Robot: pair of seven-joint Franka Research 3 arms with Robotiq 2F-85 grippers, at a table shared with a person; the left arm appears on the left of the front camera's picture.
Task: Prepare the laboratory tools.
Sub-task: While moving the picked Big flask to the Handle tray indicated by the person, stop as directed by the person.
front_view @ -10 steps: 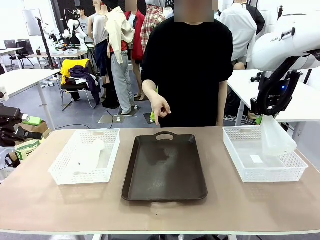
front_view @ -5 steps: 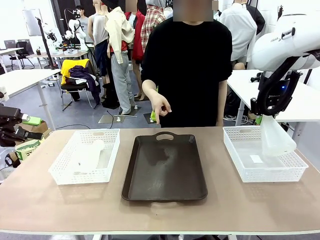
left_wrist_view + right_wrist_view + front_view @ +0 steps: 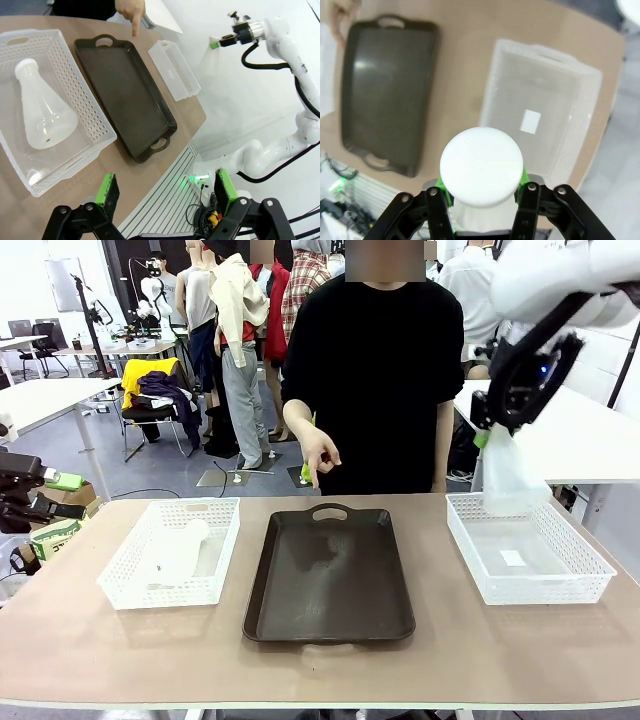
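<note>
Right gripper point(image 3: 484, 437) clamped on the neck of a conical flask point(image 3: 512, 478), holding it in the air by the right basket's point(image 3: 530, 592) far left corner.
Left gripper point(image 3: 166, 192) hangs wide open off the table's left end; the second flask point(image 3: 42, 115) lies on its side in the left basket point(image 3: 75, 85), beside the dark tray point(image 3: 330, 590).

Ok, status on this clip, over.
Right gripper shut on flask, airborne by right basket. Left gripper open, idle. Second flask lying in left basket. Person's hand pointing toward tray.
</note>
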